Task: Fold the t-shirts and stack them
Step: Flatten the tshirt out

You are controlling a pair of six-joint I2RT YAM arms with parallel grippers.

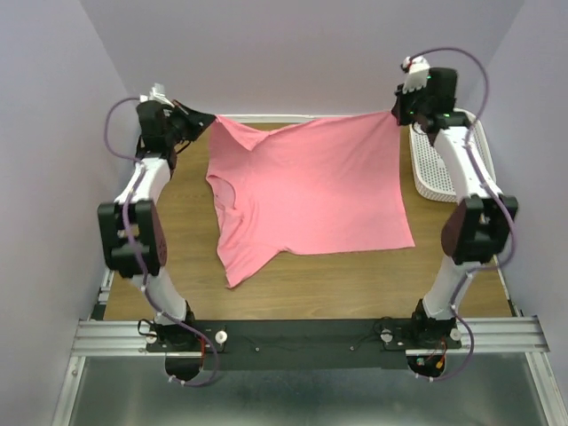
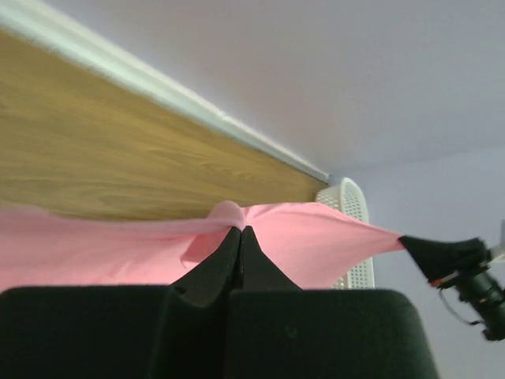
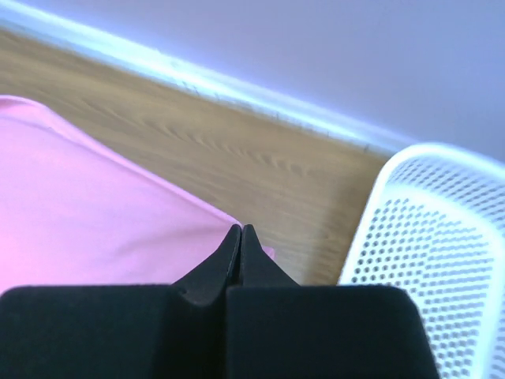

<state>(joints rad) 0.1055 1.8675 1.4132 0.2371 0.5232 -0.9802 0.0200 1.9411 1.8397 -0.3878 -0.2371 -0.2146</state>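
One salmon-pink t-shirt [image 1: 311,191] hangs stretched between my two grippers above the wooden table, its lower part draping toward the near side with a sleeve at the lower left. My left gripper [image 1: 209,118] is shut on its far left corner; in the left wrist view the cloth [image 2: 316,237] bunches at the shut fingertips [image 2: 241,229]. My right gripper [image 1: 397,112] is shut on the far right corner; in the right wrist view the shirt [image 3: 87,205] runs left from the shut tips [image 3: 241,229].
A white perforated basket [image 1: 435,169] stands at the far right of the table, behind my right arm; it also shows in the right wrist view [image 3: 442,260] and the left wrist view [image 2: 351,205]. A purple wall encloses the table's far edge and sides.
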